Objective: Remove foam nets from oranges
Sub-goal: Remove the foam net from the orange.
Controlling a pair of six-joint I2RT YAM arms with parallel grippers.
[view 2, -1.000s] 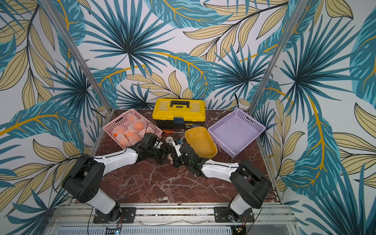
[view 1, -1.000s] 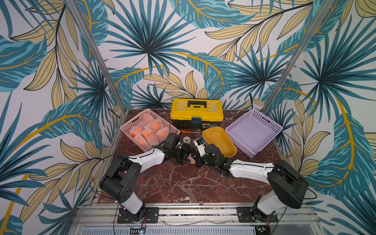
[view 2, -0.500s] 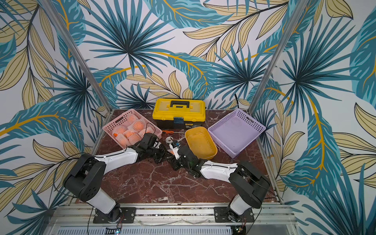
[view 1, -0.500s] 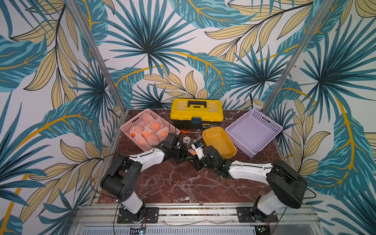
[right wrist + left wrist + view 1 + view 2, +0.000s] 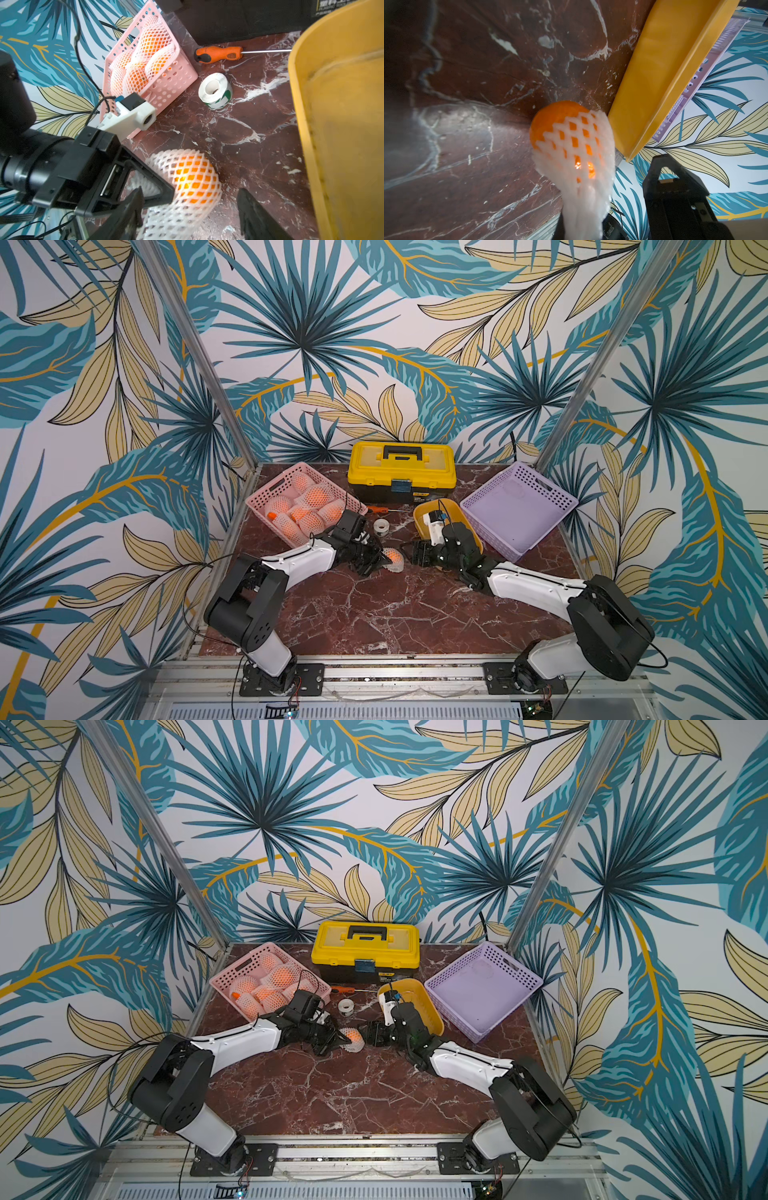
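Observation:
One orange [image 5: 556, 116] in a white foam net [image 5: 583, 166] lies mid-table, in both top views [image 5: 392, 559] [image 5: 353, 1038]. Its far side pokes bare out of the net. My left gripper [image 5: 376, 562] [image 5: 145, 187] is shut on the net's bunched end. My right gripper [image 5: 191, 216] [image 5: 409, 553] stands open on the other side, and the netted orange lies in front of its fingers. Several more netted oranges [image 5: 305, 506] [image 5: 145, 62] fill the pink basket [image 5: 286, 479].
A yellow tray [image 5: 457, 510] [image 5: 654, 72] sits right beside the orange, with a purple basket [image 5: 552, 493] beyond it. A yellow toolbox [image 5: 401, 472] stands at the back. An orange-handled screwdriver [image 5: 218, 54] and a tape roll [image 5: 215, 90] lie in front of it.
My left gripper has shut on the net's end. My right gripper, shut a second ago, has opened. The netted orange stays at mid-table.

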